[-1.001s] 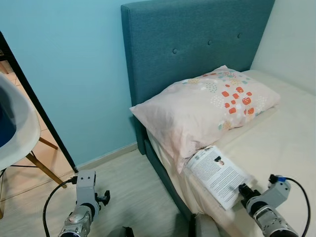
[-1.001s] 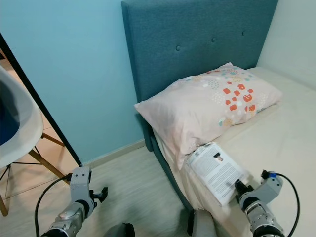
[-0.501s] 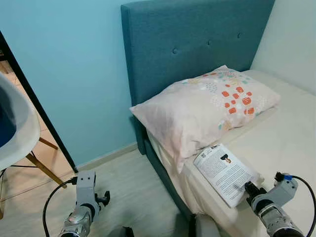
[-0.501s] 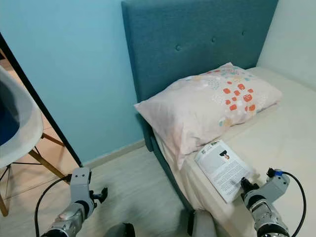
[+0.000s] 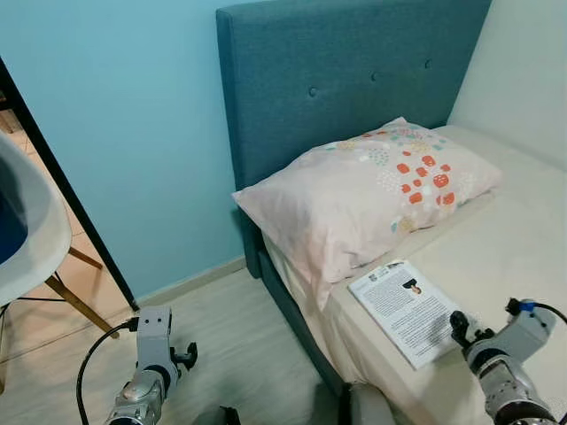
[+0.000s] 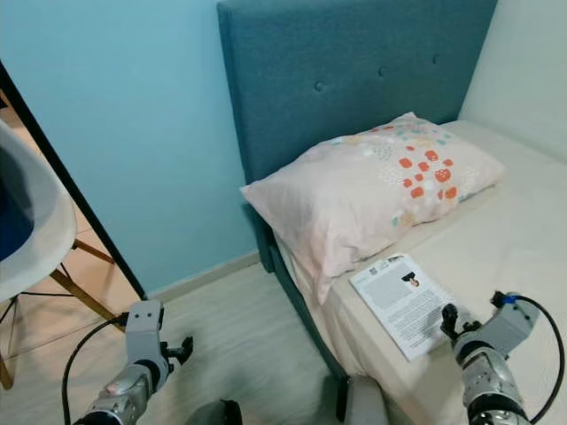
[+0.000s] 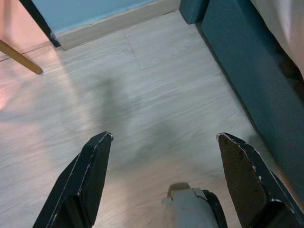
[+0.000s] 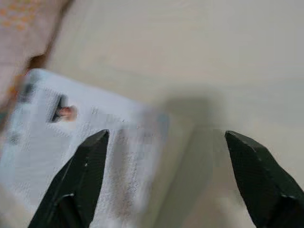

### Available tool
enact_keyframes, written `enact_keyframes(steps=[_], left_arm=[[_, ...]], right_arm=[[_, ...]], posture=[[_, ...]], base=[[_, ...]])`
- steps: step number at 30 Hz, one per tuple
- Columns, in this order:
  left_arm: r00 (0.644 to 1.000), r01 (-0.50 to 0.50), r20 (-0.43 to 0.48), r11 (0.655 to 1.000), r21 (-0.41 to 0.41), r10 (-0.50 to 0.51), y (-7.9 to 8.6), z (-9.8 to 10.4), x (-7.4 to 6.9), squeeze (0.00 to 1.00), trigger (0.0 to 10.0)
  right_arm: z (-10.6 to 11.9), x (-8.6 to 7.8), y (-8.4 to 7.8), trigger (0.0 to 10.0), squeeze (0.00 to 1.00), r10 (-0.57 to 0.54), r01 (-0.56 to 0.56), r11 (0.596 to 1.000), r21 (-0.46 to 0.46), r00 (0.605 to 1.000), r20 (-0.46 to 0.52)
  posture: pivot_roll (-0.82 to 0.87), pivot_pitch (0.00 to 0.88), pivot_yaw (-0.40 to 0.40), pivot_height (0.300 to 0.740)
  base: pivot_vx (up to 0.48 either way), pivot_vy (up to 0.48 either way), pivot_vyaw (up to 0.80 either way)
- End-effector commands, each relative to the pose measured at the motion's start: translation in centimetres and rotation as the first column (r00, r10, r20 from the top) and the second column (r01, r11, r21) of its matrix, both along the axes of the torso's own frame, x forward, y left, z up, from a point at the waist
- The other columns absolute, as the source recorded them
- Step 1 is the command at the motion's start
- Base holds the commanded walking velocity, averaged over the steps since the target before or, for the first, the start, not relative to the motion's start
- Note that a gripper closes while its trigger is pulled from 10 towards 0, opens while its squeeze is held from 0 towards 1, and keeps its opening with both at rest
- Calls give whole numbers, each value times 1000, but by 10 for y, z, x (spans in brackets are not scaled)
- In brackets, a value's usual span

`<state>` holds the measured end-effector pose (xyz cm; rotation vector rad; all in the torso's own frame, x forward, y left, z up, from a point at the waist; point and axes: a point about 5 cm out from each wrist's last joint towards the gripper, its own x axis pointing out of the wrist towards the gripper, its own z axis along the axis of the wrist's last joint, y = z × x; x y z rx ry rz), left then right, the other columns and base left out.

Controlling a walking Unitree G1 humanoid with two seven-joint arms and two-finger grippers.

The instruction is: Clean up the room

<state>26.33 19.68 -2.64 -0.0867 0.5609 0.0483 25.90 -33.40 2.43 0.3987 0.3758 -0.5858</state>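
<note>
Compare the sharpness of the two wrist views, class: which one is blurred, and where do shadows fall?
Left wrist view: sharp, with a soft shadow on the wooden floor between the open left gripper fingers. Right wrist view: blurred, the printed page is unreadable; a faint shadow lies on the bed sheet beside it.

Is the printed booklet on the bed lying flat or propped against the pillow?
Lying flat. The booklet rests face up on the mattress near the bed's edge, just below the pillow, its page of text and small photo showing.
</note>
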Motion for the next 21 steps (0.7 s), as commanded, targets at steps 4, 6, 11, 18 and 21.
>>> enact_keyframes(steps=[4,6,11,18,21], left_arm=[[996,-53,-73,999,-13,52,5,-12,-14,0,10000],[994,-66,-88,998,-14,65,7,-14,-17,0,10000],[988,-88,-126,996,1,87,10,-18,-23,0,10000],[971,-99,-216,995,18,101,15,-31,-41,0,10000],[969,-99,-224,995,19,101,15,-33,-44,0,10000]], right_arm=[[-5,0,13,10000,0,61,-61,996,-67,998,0],[-2,8,24,10000,0,122,-118,991,-56,990,69],[8,23,43,10000,0,241,-233,970,-65,954,180],[72,68,61,10000,0,413,-316,897,-310,848,333],[84,74,63,10000,0,442,-322,879,-352,828,346]], posture=[[-43,65,12,590],[-43,65,12,595],[-43,65,12,605],[-42,44,6,630],[-40,38,2,635]], base=[[0,0,0],[0,0,0],[0,0,0],[-378,0,0],[0,0,0]])
